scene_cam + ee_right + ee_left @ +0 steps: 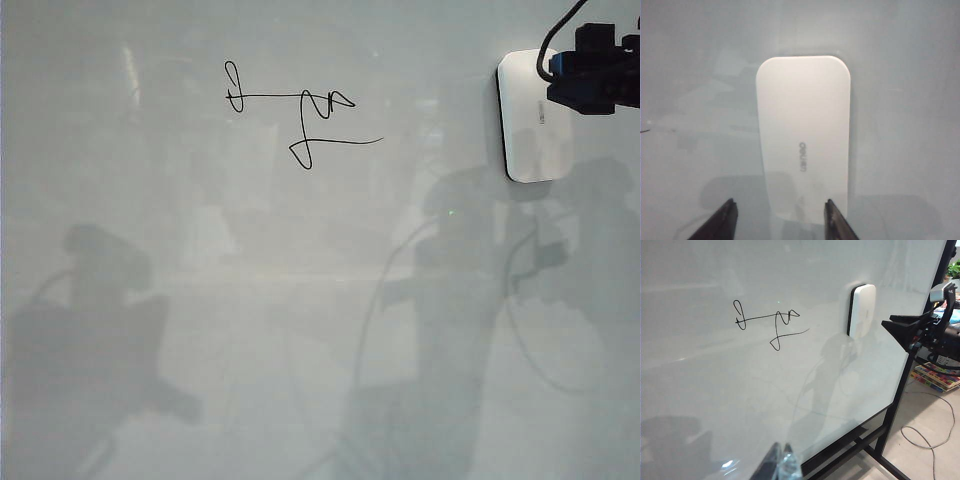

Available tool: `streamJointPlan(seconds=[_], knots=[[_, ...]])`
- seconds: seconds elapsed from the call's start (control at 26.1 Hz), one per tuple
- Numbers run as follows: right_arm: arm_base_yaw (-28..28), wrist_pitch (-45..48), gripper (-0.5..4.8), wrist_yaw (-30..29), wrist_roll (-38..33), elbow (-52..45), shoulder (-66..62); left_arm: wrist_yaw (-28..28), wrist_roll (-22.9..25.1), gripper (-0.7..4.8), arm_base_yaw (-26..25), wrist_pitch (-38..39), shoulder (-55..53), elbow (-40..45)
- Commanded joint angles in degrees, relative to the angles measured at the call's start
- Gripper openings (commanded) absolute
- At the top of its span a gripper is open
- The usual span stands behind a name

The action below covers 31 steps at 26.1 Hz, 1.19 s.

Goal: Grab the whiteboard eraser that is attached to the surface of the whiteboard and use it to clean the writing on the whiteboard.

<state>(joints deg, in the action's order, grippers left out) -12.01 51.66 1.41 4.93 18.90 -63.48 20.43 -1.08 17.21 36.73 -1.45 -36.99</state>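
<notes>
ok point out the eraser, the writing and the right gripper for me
whiteboard eraser (804, 135): right wrist view, middle of its white face.
writing (305, 112): exterior view, on the long upper stroke.
right gripper (781, 220): right wrist view, midway between its two open fingertips.

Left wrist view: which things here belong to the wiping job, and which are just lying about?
Job: eraser stuck on the whiteboard; writing; right gripper, open, by the eraser; left gripper, fingertips close together, away from both.

Lying about: cable on the floor; colourful books; plant.
</notes>
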Motion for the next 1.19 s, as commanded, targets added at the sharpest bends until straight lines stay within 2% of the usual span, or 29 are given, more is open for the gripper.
streamJointPlan(seconds=[0.04, 0.15, 0.19, 0.27, 0.42, 0.5, 0.73, 1.07, 1.19], knots=[[-0.1, 2.4, 2.86, 0.0, 0.1, 0.6, -0.8, 0.2, 0.2, -0.05, -0.1, -0.5, 0.0, -0.1], [-0.1, 2.4, 2.9, 1.5, 4.8, 1.1, -2.5, 0.2, 0.2, -0.05, -0.1, -0.5, 0.0, -0.1], [-0.2, 2.3, 3.11, 3.0, 6.7, 1.6, -3.6, 0.2, 0.2, -0.05, -0.1, -0.5, 0.0, -0.1], [-1.0, 2.2, 3.12, 7.5, 7.1, 2.7, -5.1, 0.2, 0.2, -0.05, -0.1, -0.5, 0.0, -0.1], [-4.2, 2.4, 3.12, 8.4, 7.3, 5.7, -7.5, 0.2, 0.2, -0.05, -0.1, -0.5, 0.0, -0.1], [-5.9, 2.6, 3.12, 11.4, 7.4, 7.8, -10.2, 0.2, 0.2, -0.05, -0.1, -0.5, 0.0, -0.1], [-6.6, 2.6, 3.39, 16.2, 8.9, 10.6, -14.6, 0.2, 0.2, -0.05, -0.1, -0.5, 0.0, -0.1], [-6.6, 3.5, 3.7, 16.5, 9.1, 10.7, -14.7, 0.2, 0.2, -0.05, -0.1, -0.5, 0.0, -0.1], [-6.6, 3.7, 3.71, 16.5, 11.5, 10.7, -15.0, 0.2, 0.2, -0.05, -0.1, -0.5, 0.0, -0.1]])
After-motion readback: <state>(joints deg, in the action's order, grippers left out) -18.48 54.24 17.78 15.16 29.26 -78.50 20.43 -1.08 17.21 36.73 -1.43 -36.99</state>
